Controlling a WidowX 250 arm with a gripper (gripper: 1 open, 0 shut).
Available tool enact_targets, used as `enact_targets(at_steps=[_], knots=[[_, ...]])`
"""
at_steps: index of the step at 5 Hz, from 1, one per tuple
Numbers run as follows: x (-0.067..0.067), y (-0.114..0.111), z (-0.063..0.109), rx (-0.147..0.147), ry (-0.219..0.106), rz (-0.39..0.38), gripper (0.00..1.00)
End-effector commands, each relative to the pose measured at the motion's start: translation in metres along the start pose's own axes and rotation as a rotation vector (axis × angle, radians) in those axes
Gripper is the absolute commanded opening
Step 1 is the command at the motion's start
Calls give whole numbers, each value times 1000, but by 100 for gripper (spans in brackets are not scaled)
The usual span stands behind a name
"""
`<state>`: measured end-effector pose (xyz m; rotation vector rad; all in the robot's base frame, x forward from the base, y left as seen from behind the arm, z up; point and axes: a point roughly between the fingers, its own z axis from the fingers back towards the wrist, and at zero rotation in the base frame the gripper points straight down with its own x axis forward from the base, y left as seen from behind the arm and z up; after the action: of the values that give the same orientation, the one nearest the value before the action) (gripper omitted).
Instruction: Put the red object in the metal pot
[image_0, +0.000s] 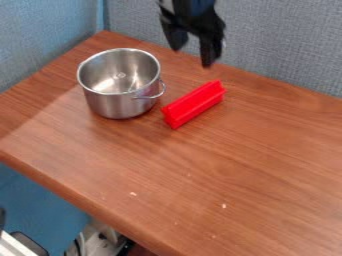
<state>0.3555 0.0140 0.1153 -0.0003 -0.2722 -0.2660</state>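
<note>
A bright red elongated block (194, 104) lies on the wooden table, slanted, just right of the metal pot (119, 82). The round shiny steel pot stands upright and holds nothing; its small handle points toward the block. My black gripper (191, 45) hangs above the far end of the red object, a little behind it, pointing steeply down. Its two fingers stand apart with nothing between them, and it touches neither the block nor the pot.
The brown wooden table (201, 180) runs to a near edge at the lower left, with floor clutter below it. A blue-grey fabric wall (281, 40) closes the back and left sides close behind the pot.
</note>
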Motion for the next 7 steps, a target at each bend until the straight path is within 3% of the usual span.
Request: enact_targets(at_steps=[1, 5, 6, 7], knots=[[7, -3, -12, 12, 9, -29, 100], [7, -6, -50, 21, 78, -49, 100], [6, -4, -58, 19, 97, -42, 0], [6, -4, -52, 22, 80, -48, 0]])
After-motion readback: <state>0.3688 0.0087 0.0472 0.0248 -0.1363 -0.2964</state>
